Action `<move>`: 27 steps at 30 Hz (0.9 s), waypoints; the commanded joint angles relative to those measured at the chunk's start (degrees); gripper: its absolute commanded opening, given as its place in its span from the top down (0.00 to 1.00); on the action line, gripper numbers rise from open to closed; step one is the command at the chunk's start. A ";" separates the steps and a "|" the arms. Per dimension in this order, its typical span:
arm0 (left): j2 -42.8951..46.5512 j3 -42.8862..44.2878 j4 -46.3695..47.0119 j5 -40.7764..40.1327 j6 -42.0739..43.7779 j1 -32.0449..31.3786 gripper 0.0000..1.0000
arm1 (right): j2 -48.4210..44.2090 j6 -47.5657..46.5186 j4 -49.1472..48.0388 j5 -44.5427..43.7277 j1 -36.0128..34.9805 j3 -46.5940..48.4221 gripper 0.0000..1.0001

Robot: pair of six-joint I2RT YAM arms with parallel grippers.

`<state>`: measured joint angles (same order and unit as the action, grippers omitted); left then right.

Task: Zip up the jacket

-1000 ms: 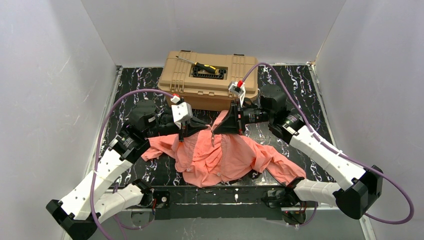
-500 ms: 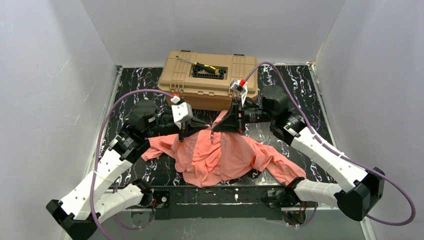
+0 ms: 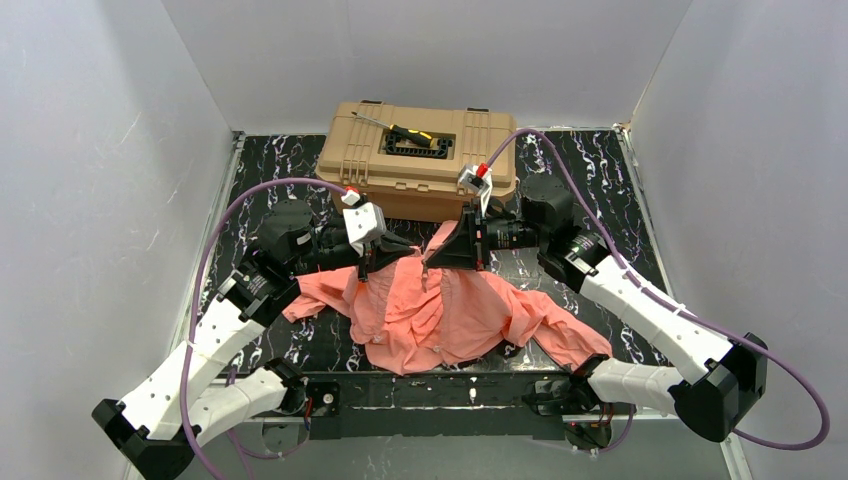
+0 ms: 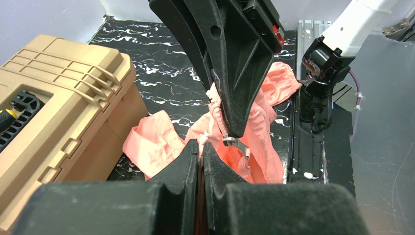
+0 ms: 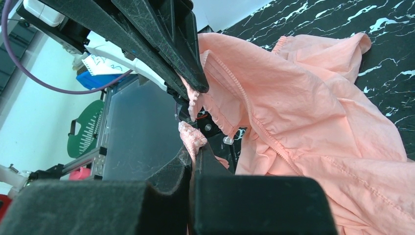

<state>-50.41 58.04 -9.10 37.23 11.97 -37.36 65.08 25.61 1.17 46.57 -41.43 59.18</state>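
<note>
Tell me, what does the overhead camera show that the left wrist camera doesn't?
Only overhead: the whole jacket spread out with both sleeves, plus the left arm and right arm entire. Only the left wrist: the left gripper pinching pink fabric up close, and a small metal zipper piece at the right gripper tip. Both: the jacket, the tan toolbox and the marbled table.

The tan toolbox (image 3: 415, 160) blocks the desk's (image 3: 600, 170) far middle, close behind the jacket (image 3: 440, 315). Bare desk lies open far left and far right; the jacket spreads over the near middle.
</note>
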 commanded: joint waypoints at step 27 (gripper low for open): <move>0.67 2.26 -0.26 1.06 0.05 -0.52 1.00 | -2.40 -0.07 -5.55 -4.89 -1.53 -0.89 0.99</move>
<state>-50.41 58.04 -9.10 37.28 11.94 -37.63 63.79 25.56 -0.75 42.00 -42.52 58.28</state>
